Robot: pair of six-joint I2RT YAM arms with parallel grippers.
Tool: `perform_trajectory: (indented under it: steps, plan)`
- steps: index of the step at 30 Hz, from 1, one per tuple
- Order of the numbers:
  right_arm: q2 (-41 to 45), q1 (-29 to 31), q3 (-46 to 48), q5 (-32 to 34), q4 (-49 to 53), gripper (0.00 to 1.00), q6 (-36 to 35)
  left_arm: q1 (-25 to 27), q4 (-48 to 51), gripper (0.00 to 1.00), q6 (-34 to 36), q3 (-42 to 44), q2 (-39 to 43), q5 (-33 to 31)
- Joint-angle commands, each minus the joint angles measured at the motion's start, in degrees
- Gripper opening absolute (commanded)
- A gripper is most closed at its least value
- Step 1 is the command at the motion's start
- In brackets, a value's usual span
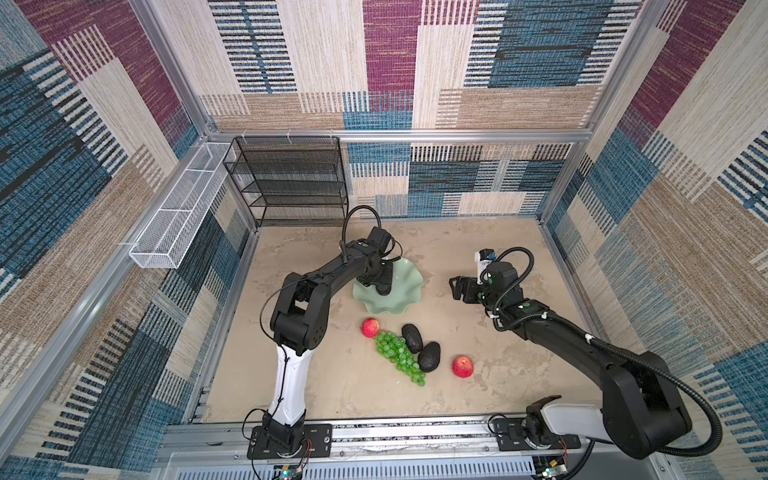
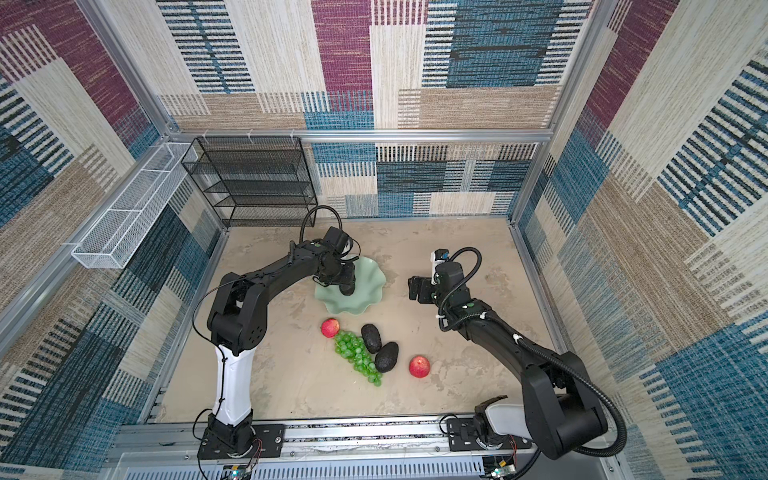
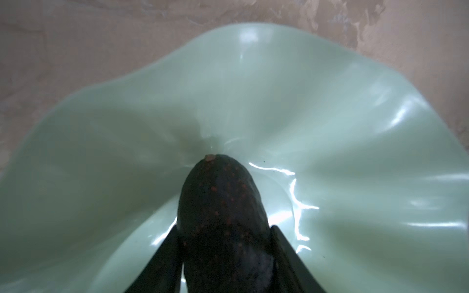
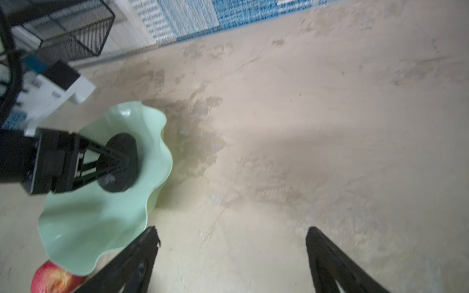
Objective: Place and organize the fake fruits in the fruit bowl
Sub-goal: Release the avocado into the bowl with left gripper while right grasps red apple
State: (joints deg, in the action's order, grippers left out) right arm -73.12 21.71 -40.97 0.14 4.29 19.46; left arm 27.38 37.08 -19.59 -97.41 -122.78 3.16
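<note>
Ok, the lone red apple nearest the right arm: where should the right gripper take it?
I'd come straight down on the apple with the open right gripper, jaws across its round middle, front and back. It sits free on the table, but an avocado lies close beside it.

The bowl is mint green, avocado black with red specks, apples red, grapes green.

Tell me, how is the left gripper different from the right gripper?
The left gripper is shut on a dark avocado; the right gripper is open and holds nothing. The left gripper is over the mint-green fruit bowl; the right gripper is over bare table beside it. Both are black.
</note>
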Motion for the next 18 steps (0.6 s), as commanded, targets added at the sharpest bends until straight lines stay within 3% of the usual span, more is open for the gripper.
perform_trajectory:
  steps: [1, 9, 18]
  plan:
    - [3.4, 3.7, 1.5, 6.9, 12.2, 0.92, 5.2, -0.1, 0.3, 0.55, -1.0, -1.1, -0.8, 0.5]
    - [8.9, 18.7, 3.8, 14.0, 29.4, 0.92, 23.3, -0.5, 0.2, 0.73, -1.7, -3.4, -2.6, 1.8]
    - [11.6, 29.2, 7.9, 12.5, 35.9, 0.89, 35.0, -1.1, -5.9, 0.75, -3.3, -0.5, 7.4, -0.2]
